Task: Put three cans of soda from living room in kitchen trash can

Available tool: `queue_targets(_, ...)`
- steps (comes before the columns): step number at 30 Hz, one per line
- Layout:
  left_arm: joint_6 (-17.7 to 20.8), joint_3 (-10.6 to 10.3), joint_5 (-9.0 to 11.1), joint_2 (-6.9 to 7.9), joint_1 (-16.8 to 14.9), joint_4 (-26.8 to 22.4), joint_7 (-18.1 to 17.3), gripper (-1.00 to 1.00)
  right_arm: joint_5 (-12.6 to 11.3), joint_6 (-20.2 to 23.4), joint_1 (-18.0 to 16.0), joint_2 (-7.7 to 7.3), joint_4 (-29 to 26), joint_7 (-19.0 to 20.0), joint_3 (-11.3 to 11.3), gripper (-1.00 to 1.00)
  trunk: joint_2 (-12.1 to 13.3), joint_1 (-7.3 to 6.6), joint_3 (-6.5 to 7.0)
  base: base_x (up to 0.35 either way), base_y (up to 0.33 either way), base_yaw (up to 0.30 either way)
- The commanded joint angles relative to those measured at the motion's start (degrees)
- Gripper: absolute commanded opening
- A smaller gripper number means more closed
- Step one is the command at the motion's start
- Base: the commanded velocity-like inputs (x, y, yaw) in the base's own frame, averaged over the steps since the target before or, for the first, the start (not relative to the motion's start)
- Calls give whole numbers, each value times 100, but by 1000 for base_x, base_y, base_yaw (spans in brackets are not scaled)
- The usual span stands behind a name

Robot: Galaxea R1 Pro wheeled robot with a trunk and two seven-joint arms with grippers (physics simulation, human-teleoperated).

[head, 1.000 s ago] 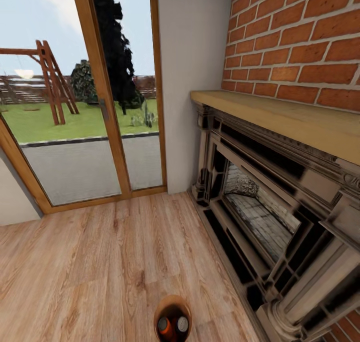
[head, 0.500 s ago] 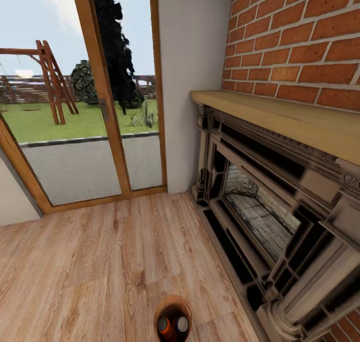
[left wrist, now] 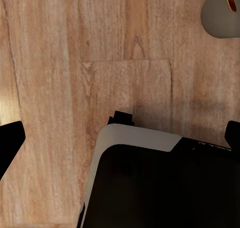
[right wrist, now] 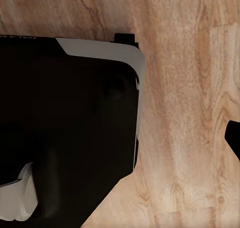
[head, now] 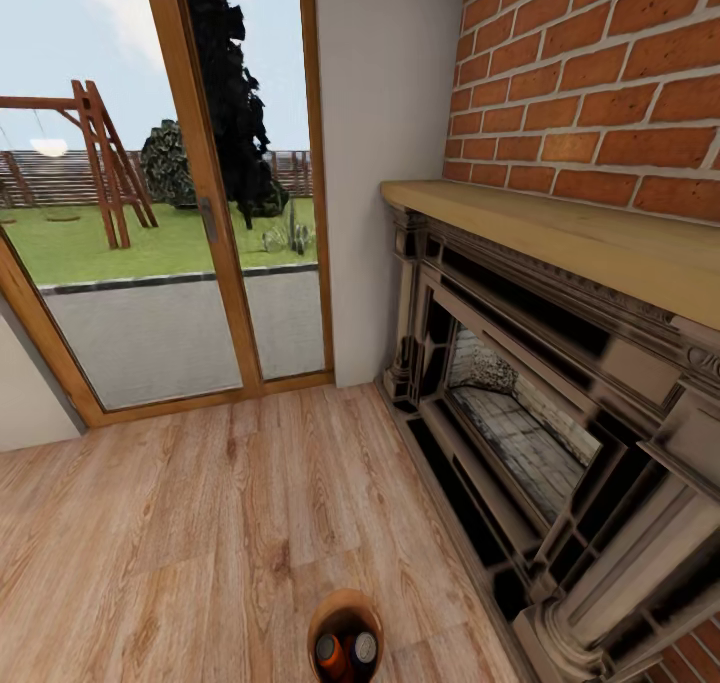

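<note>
The tash can (head: pixel 345 635), a small round bin with a tan rim, stands on the wood floor at the bottom edge of the head view, in the living room. Inside it are cans of soda: an orange one (head: pixel 327 651) and one with a silver-grey top (head: pixel 365 647) beside it. In the left wrist view the bin's grey wall (left wrist: pixel 219 15) sits at a corner, apart from my left gripper (left wrist: pixel 120 138), whose dark fingertips (left wrist: pixel 10 144) stand wide apart with nothing between them. One dark fingertip (right wrist: pixel 234 144) of my right gripper shows at the frame's edge, above bare floor.
A dark ornate fireplace (head: pixel 540 433) with a wooden mantel (head: pixel 570 233) and red brick chimney (head: pixel 600 83) fills the right. Wood-framed glass doors (head: pixel 200 213) stand ahead on the left. My black and white base (left wrist: pixel 160 183) lies under both wrists.
</note>
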Motion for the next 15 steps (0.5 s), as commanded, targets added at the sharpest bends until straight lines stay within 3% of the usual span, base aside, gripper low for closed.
queue_targets(1,0,0,1,0,0,0,1,100,0,0,1,0,0,0,0,100,0,0,0,0,0,0)
queue_targets(15,0,0,2,0,0,0,-2,100,0,0,3,0,0,0,0,100,0,0,0,0,0,0)
